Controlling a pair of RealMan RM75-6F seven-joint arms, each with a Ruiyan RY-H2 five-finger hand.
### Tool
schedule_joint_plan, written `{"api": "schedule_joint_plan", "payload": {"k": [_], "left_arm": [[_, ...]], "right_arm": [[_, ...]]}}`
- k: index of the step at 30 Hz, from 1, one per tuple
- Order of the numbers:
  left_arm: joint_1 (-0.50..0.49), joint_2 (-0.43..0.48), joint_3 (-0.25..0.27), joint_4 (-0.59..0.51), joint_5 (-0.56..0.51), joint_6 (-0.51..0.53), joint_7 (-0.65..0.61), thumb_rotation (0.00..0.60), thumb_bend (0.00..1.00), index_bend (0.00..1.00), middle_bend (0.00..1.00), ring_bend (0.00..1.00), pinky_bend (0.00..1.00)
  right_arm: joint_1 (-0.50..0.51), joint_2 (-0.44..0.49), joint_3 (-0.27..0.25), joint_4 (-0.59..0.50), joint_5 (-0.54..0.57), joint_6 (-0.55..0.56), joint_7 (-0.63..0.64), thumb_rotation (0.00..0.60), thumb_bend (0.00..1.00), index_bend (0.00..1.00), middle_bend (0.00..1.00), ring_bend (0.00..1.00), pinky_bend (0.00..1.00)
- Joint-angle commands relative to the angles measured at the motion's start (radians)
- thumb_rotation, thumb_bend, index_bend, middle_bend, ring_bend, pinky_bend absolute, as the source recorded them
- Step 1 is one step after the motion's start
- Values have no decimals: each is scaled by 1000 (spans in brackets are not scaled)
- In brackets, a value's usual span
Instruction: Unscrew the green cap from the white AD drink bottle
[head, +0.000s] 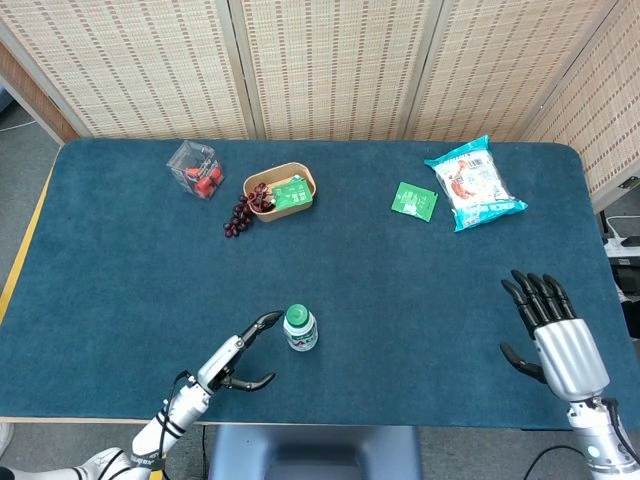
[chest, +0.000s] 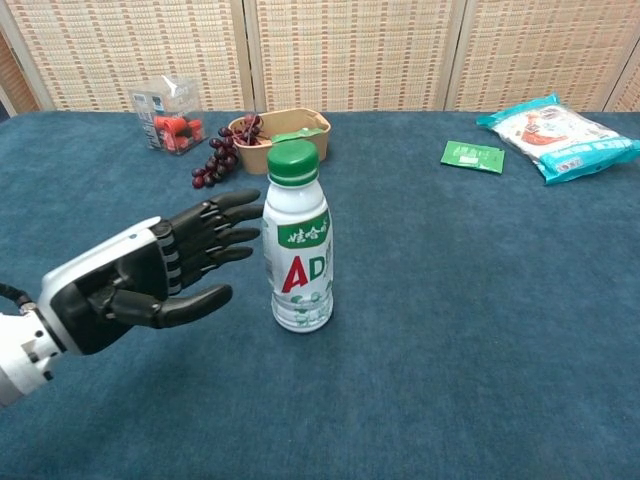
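Observation:
The white AD drink bottle (chest: 298, 260) stands upright near the table's front middle, its green cap (chest: 293, 161) screwed on; from the head view the bottle (head: 300, 329) is seen from above. My left hand (chest: 150, 272) is open just left of the bottle, fingers stretched toward it and thumb below, fingertips (chest: 250, 211) close to its side; whether they touch I cannot tell. In the head view that left hand (head: 238, 356) lies beside the bottle. My right hand (head: 553, 338) hovers open at the table's front right, far from the bottle.
At the back stand a clear box of red items (head: 195, 170), a tan bowl (head: 279, 190) with dark grapes (head: 238, 215) beside it, a green sachet (head: 414, 201) and a blue-white snack bag (head: 473, 183). The blue table's front edge (head: 400, 424) runs just below both hands.

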Motion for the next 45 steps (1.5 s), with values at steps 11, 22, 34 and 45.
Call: {"api": "schedule_joint_plan", "payload": {"k": [11,22,34,45], "left_arm": [[-88,-165,-101,158,-107,-84,145,600,329,0,0,0,6],[-127,-195,-127,170,-147,-121,153,600,326,46,35,0,0],[-132,-203,-126,125,-196,-154,181,600,488,455,492,72,0],[-125,-232,-143,110,-251,-180,234,600,726,575,587,147,0]], "right_arm": [[-1,17,0,24,27,-17,28,600,159,0,0,0,0],[16,4,8,38,49,-48,28,600,159,0,0,0,0],[146,9,36,-19,-6,-197,-23,600,159,15,0,0,0],[359,69,74,-167,-7,-491,-56,600,171,160,0,0,0]]}}
